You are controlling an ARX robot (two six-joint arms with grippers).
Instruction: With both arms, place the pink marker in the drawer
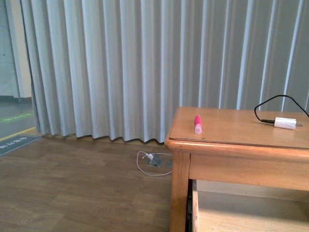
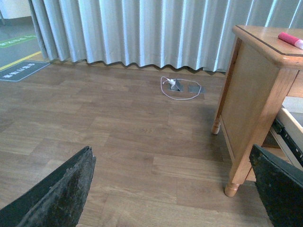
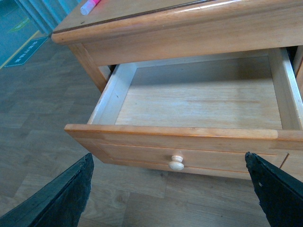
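Note:
The pink marker (image 1: 197,123) lies on the wooden table top (image 1: 231,130) near its left end, pale cap toward me. It also shows in the left wrist view (image 2: 290,40) and the right wrist view (image 3: 89,5). The drawer (image 3: 142,137) stands pulled out, its pale interior empty, its round knob (image 3: 176,162) facing the right gripper. My right gripper (image 3: 173,196) is open, in front of and above the knob, touching nothing. My left gripper (image 2: 175,189) is open over the floor, left of the table leg (image 2: 239,156). Neither arm shows in the front view.
A white adapter (image 1: 285,123) with a black cable (image 1: 270,101) lies on the table's right part. A white cable and floor socket (image 1: 154,160) lie on the wooden floor by the grey curtain (image 1: 145,67). The open drawer's side rail (image 2: 286,137) juts out beside the table.

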